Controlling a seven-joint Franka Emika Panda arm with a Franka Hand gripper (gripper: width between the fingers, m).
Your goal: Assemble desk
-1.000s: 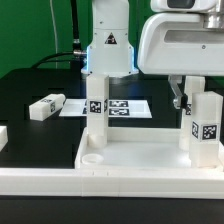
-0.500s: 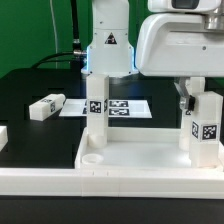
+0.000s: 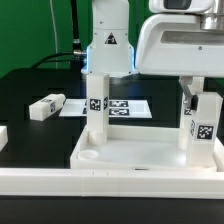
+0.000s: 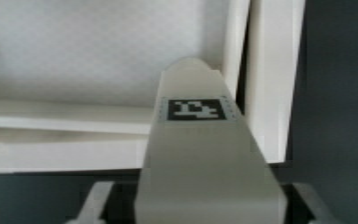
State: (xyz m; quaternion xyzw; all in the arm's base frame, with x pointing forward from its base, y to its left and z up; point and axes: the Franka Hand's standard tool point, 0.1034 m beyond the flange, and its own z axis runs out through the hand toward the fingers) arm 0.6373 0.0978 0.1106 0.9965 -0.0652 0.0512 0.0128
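The desk top (image 3: 140, 160), a wide white rimmed tray, lies at the front of the black table. One tagged square leg (image 3: 95, 105) stands upright at the corner on the exterior view's left. On the right stand two more legs, one (image 3: 208, 128) in front of the other (image 3: 189, 124). My gripper (image 3: 190, 95) sits over the front one's top. In the wrist view that leg (image 4: 202, 150) fills the space between my fingers (image 4: 105, 200), which press its two sides, so the gripper (image 4: 206, 200) is shut on it. The tray (image 4: 87, 60) lies beyond.
A loose tagged leg (image 3: 45, 106) lies on the table at the exterior view's left, and another white block (image 3: 3, 135) shows at the left edge. The marker board (image 3: 128, 107) lies behind the tray, before the arm's base (image 3: 108, 45). A long white rail (image 3: 100, 186) runs along the front.
The fingers have come together from wide open onto the leg at the right. The tray and the left leg have shifted slightly to the exterior view's left.
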